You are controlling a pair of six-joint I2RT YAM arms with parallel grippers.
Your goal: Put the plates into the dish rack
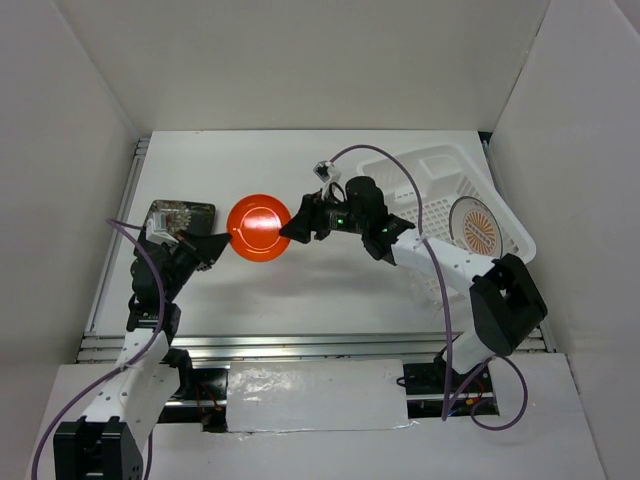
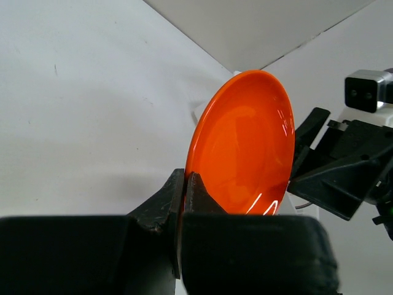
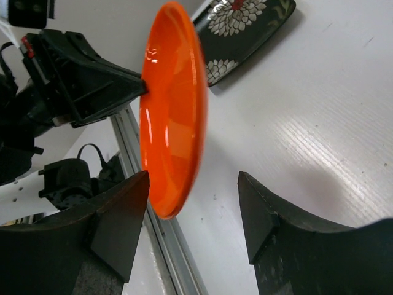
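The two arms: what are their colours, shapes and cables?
The left arm and right arm have white links and black joints. The left claw and right claw are black, with wedge-shaped fingers. A purple cable trails from each arm. A green light shows by the right claw.

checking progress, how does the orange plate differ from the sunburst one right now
The orange plate is plain glossy orange; the sunburst plate is white with orange rays. The orange plate is held by its rim in the left gripper, outside the dish rack; the sunburst plate already sits in it, untouched. Both are round.
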